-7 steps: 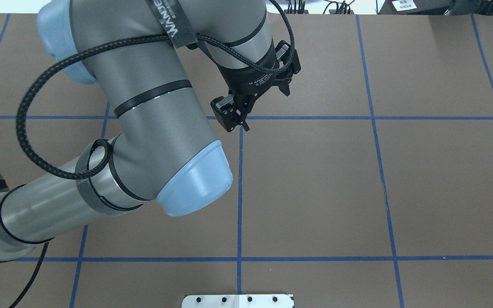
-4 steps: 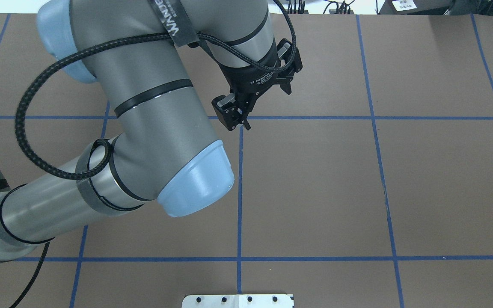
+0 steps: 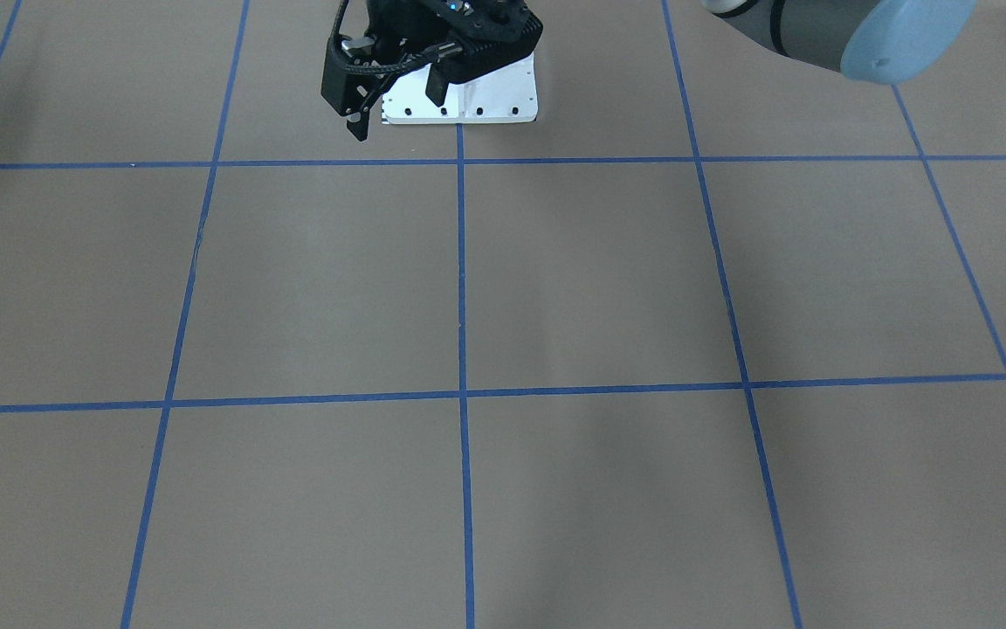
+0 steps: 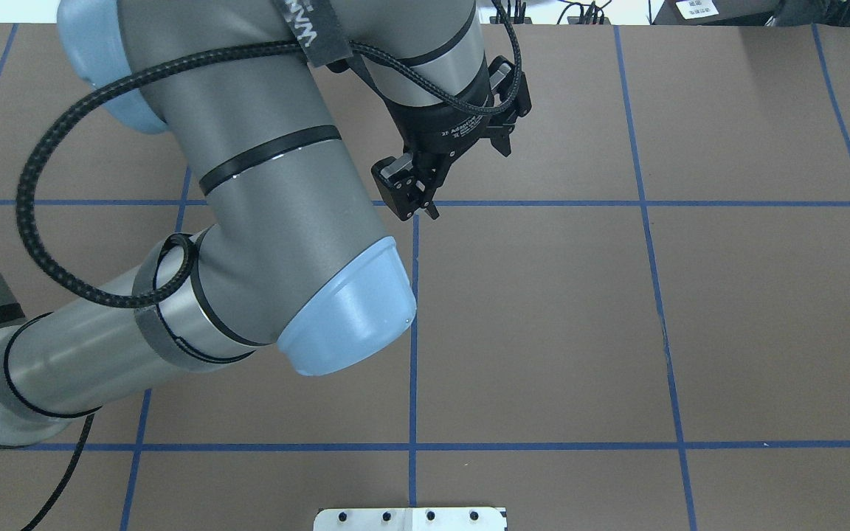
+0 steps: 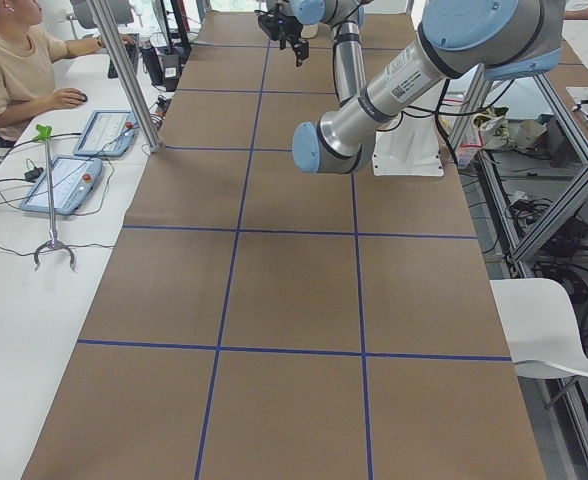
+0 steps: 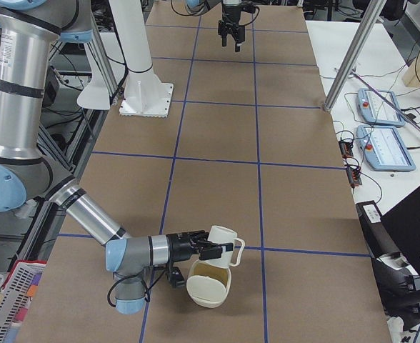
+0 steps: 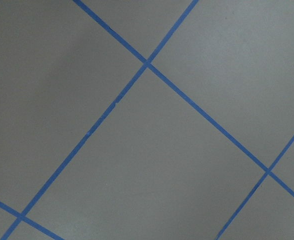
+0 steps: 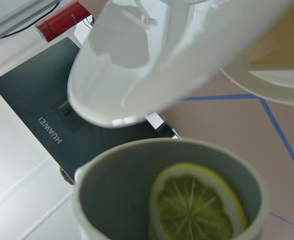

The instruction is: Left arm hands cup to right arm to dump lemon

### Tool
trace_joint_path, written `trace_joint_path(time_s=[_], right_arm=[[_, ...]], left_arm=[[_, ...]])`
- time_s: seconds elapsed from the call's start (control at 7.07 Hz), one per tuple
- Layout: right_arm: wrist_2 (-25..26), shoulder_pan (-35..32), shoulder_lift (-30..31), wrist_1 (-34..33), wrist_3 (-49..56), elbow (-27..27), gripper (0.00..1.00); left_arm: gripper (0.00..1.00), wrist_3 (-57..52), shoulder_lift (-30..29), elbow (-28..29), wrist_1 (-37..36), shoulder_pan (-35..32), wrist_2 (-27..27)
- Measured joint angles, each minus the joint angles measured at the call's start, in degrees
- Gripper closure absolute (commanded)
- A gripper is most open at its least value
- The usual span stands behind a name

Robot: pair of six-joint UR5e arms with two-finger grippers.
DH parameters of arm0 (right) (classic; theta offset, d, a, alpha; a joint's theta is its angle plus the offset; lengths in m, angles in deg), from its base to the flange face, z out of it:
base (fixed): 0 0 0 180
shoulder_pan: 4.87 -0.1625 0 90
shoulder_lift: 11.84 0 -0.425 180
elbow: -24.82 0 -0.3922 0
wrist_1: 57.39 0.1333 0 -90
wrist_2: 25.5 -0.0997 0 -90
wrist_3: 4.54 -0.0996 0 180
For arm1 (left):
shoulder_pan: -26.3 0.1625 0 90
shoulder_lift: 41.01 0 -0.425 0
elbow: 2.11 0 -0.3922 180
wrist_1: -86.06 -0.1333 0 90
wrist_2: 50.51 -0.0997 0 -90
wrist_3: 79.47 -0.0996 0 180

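My left gripper (image 4: pixel 469 184) hangs open and empty over the brown table near a blue tape crossing; it also shows in the front-facing view (image 3: pixel 398 118) and far off in the right view (image 6: pixel 231 39). The left wrist view shows only bare table and tape. In the right view, my right gripper (image 6: pixel 211 249) is at the rim of the white cup (image 6: pixel 224 237), held above a cream bowl (image 6: pixel 210 289); it is gripping the cup. The right wrist view shows the cup (image 8: pixel 107 200) close up with a lemon (image 8: pixel 197 210) slice inside it.
A white base plate (image 4: pixel 410 518) lies at the table's near edge. An operator (image 5: pixel 14 60) sits at a side bench with control tablets (image 5: pixel 74 170). A laptop (image 6: pixel 410 236) and metal posts (image 6: pixel 353 57) stand beside the table. A white chair (image 5: pixel 544 320) is off to the side.
My left arm has shifted slightly right and farther up the table. Its gripper has stayed open and empty.
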Motion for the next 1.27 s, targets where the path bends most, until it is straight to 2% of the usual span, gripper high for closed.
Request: trace_joint_path(time_s=[0.42,0.85,1.27], right_arm=[[0.79,-0.05,0.6,1.03,-7.04,-0.57,1.0],[0.72,-0.05,0.59,1.66,-8.87,-0.13,1.0],[-0.28,0.21,0.27,-4.72,-2.21,9.34,1.0]], left_arm=[[0.0,-0.06,-1.67,0.08,-2.62,0.04,-0.92],[0.0,-0.06,-1.89,0.2,-2.8,0.02,-1.88],[0.0,-0.07,-1.99,0.36,-2.81,0.08,-2.0]])
